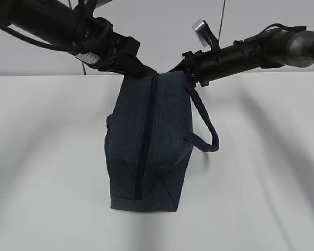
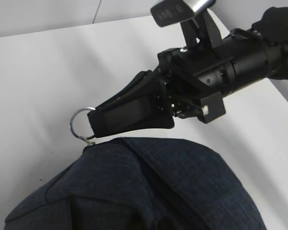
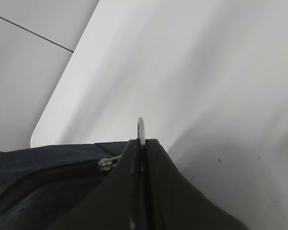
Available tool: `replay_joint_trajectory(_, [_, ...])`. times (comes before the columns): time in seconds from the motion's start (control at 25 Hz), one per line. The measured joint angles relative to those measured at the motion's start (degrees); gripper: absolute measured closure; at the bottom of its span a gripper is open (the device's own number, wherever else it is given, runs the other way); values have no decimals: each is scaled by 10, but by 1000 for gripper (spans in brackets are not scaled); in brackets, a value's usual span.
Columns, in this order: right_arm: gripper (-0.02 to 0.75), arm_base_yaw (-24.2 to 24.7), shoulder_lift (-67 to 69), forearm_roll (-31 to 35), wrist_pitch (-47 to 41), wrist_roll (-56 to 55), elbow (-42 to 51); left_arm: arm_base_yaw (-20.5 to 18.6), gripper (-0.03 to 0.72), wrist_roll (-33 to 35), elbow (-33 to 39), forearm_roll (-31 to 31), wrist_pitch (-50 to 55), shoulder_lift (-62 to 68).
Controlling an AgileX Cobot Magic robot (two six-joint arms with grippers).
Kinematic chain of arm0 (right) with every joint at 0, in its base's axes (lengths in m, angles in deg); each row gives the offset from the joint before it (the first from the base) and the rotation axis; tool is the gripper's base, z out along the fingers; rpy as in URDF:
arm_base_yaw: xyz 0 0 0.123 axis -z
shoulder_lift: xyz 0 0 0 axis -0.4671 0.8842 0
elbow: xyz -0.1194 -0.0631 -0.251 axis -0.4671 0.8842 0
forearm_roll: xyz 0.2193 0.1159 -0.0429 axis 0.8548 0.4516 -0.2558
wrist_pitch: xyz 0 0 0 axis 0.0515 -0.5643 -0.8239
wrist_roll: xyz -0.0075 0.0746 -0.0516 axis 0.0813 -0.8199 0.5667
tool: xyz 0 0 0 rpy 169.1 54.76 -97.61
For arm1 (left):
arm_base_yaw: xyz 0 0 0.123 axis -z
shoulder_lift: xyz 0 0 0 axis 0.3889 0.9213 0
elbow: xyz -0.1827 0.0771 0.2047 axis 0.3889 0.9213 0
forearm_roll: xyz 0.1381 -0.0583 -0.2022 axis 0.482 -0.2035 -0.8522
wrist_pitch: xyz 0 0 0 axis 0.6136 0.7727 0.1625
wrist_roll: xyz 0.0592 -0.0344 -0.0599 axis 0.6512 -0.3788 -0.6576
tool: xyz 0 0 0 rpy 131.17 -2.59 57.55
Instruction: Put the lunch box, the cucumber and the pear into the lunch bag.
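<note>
The dark navy lunch bag [image 1: 146, 146] stands on end in the middle of the white table, its long zipper [image 1: 146, 141] facing me and closed along the length I see. My right gripper [image 1: 171, 69] is shut on the silver ring pull [image 2: 79, 123] at the bag's top; the ring [image 3: 140, 125] sticks out between its pressed fingers [image 3: 161, 191]. My left gripper [image 1: 137, 69] sits at the bag's top far edge, its fingers buried in the fabric [image 2: 173, 191], gripping it. The lunch box, cucumber and pear are out of view.
The bag's padded loop handle [image 1: 206, 130] hangs out to the right. The zipper slider [image 3: 104, 164] lies just left of my right fingers. The white table [image 1: 261, 172] spreads on both sides, with a grey wall behind.
</note>
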Motion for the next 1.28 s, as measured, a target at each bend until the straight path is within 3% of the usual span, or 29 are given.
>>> replay_joint_trajectory(0.64, [738,28,25,2,9,-27,-5,0,671,55,4,-53,-14,-5])
replay_joint_trajectory(1.16, [736,30,39,0,38,-32,-41,0,671,69,6,-62,-18,-12])
replay_joint_trajectory(1.28, [685,33,40,0,45,-33,-69,0,671,70,6,-69,-13,-10])
